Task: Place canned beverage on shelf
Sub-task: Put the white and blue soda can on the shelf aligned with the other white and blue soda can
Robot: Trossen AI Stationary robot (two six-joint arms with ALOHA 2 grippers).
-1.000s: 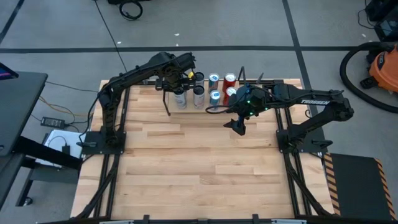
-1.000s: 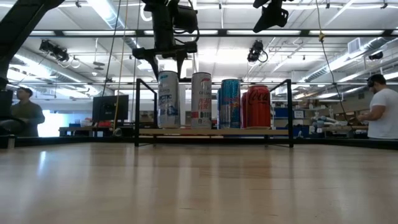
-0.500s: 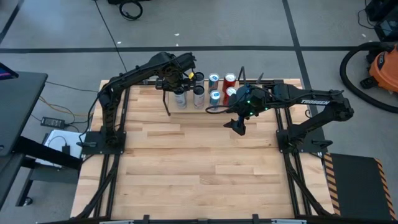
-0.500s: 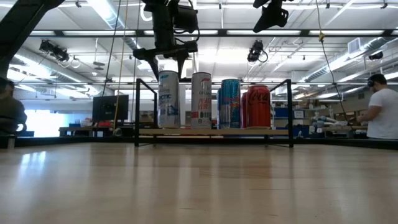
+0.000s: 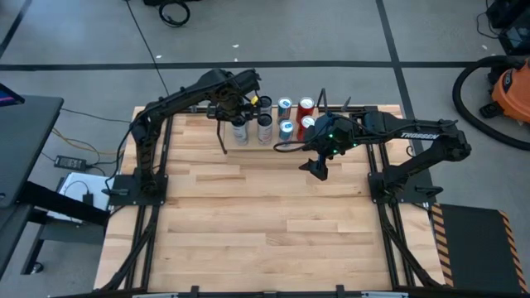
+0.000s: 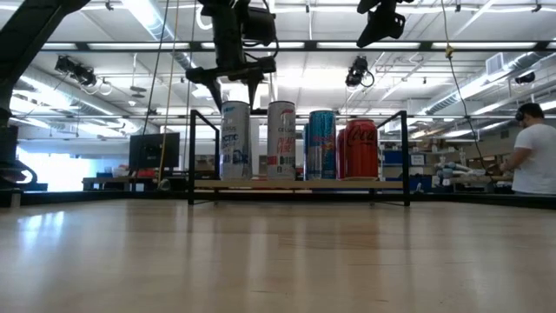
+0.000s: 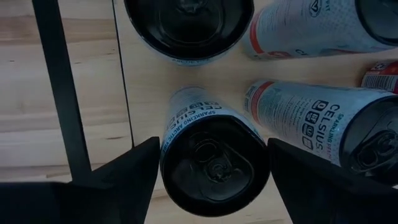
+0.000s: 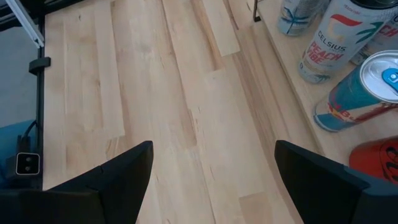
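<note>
Several cans stand upright on the shelf [image 6: 261,184], a pale board between two black wire frames at the table's far edge. The leftmost, a white Celsius can [image 7: 214,168], stands on its base on the board, near a frame [image 7: 62,93]. My left gripper [image 6: 232,91] hangs open straight above it, pointing down, one finger on either side of the can's top. My right gripper [image 5: 317,170] hovers open over the bare table in front of the shelf's right half, nothing between its fingers.
Right of that can are another white can [image 6: 281,139], a blue one [image 6: 322,143] and a red one [image 6: 360,148], with more behind them [image 5: 285,106]. The tabletop [image 5: 265,223] in front of the shelf is bare wood. A person [image 6: 534,148] stands beyond the table.
My left gripper has opened over the leftmost can and let go of it without moving away. The can stands on the shelf as before.
</note>
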